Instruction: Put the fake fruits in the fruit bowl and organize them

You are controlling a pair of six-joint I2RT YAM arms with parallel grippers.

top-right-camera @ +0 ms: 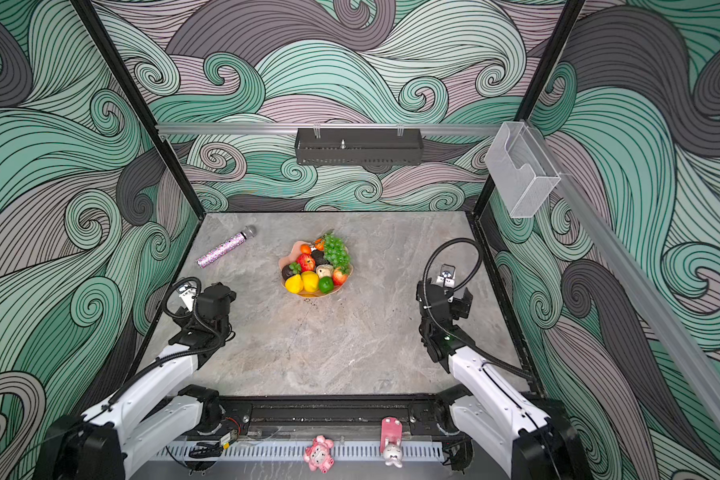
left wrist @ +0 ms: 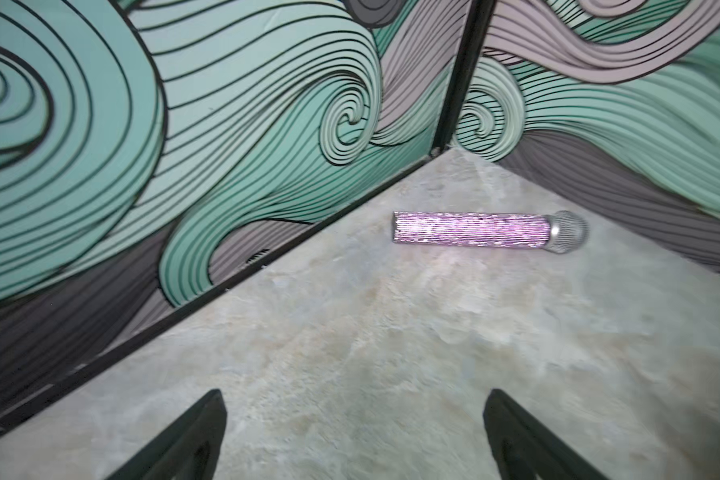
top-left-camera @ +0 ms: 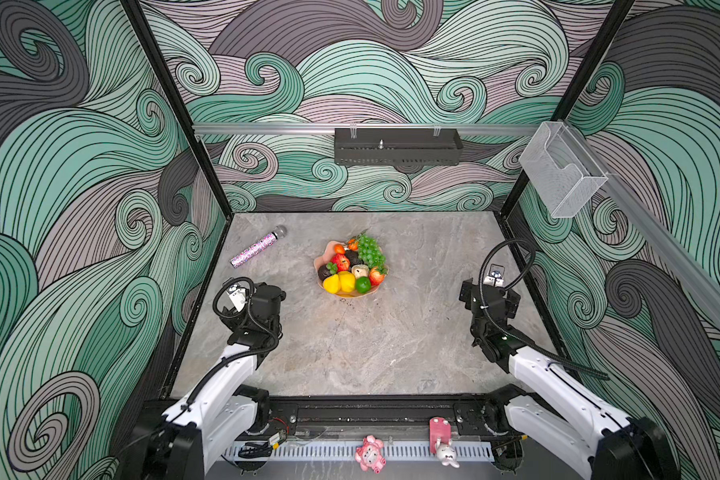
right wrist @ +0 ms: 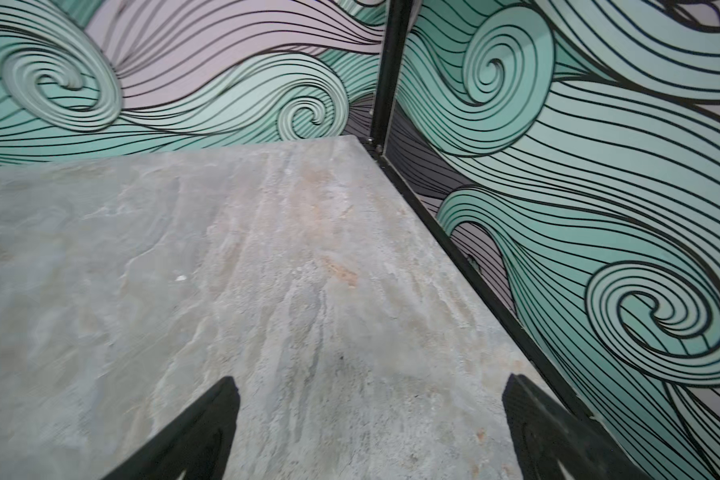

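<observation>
Centrally, slightly toward the far side of the grey stone-patterned tabletop, the shallow salmon-pink glossy fruit bowl with its scalloped rim is seen in both top views. The small plastic fake fruits are heaped inside it: a bunch of green grapes at the far right, a red apple left of centre, a yellow pear on the near left and a green lime on the near right.

A glittery pink microphone with a silver mesh head is laid flat near the far left wall, well apart from the bowl.

The left gripper is held over bare table at the near left, its jaws spread wide with nothing between them. The right gripper is held close to the right wall, its jaws likewise spread wide around nothing.
</observation>
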